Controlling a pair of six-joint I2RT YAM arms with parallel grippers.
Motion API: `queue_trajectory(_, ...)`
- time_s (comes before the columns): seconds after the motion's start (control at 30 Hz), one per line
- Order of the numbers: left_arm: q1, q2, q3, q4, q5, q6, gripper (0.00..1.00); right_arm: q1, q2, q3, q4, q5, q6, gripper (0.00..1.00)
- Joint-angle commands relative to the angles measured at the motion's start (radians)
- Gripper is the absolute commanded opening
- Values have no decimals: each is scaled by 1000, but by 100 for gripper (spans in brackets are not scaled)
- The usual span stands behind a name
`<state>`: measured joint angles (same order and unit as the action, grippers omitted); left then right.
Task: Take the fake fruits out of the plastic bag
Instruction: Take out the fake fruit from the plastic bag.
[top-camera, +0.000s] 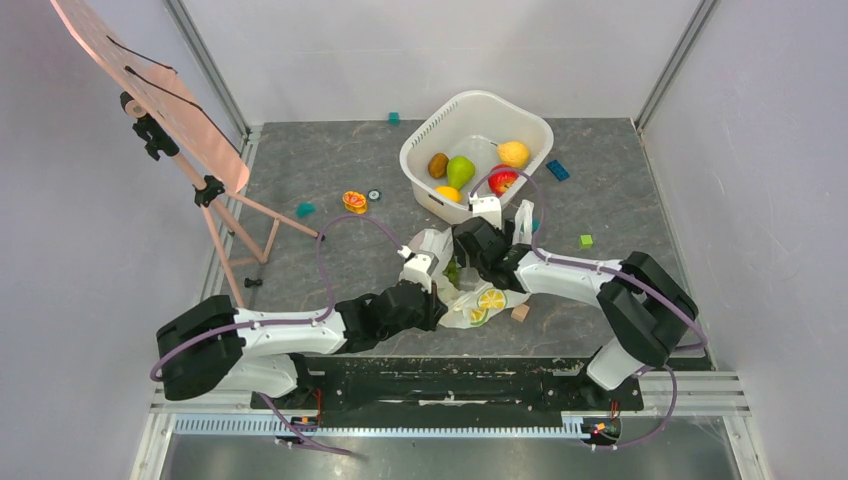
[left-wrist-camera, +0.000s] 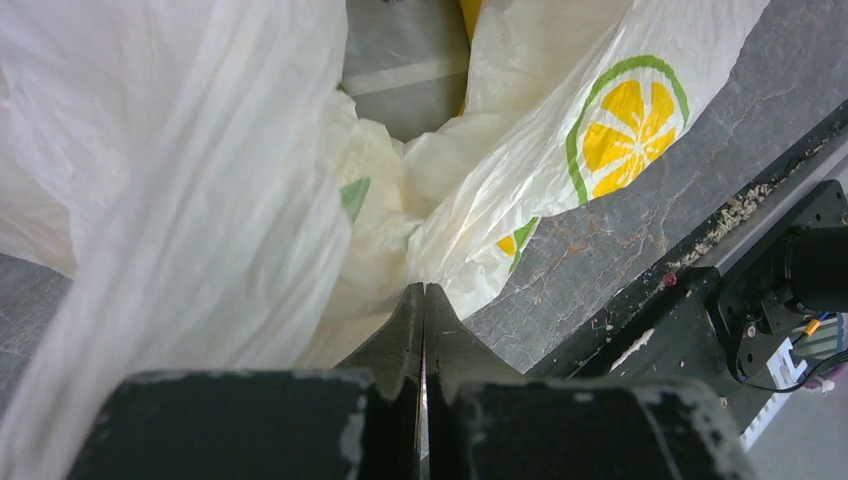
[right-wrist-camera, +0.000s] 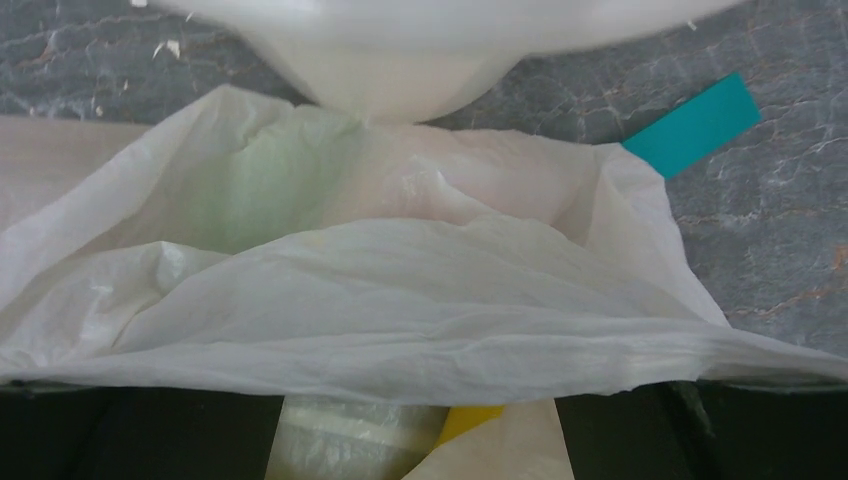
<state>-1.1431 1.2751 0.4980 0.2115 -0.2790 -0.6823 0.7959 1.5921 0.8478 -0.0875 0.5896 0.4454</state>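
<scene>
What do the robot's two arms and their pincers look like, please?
The left arm and right arm have white links, bulky black joint housings and a looping purple cable each. The left pincer and right pincer have black fingers; the left pincer's edges show whitish scuffs.

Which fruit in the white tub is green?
The pear-shaped one in the tub, between the brown fruit and the red apple; the others are brown, red or yellow.
</scene>
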Motion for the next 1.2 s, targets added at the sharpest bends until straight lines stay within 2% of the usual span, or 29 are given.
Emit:
queue_trajectory(0.0,-3,10,-11,30,-11,-13,2,-36,29,58,54,36,0,90)
queue_trajectory(0.53,-3,22,-8,39,-10,-10,2,-106,89,12,80,-87,0,88)
queue_trajectory(0.6,-4,21,-9,39,-8,-12,2,-105,91,5,107,-85,0,81)
queue_trajectory(0.7,-3,11,-15,40,-12,-12,2,-107,81,0,121,-82,-13,62)
queue_trajectory(0.77,-3,6,-19,39,-15,-13,2,-106,66,2,120,-83,-26,56)
queue_trajectory(0.97,-3,1,-18,38,-17,-12,2,-107,-32,-20,111,-178,-67,52)
queue_trajectory(1.17,-3,8,-13,36,-16,-7,2,-106,-185,-61,94,-389,-92,47)
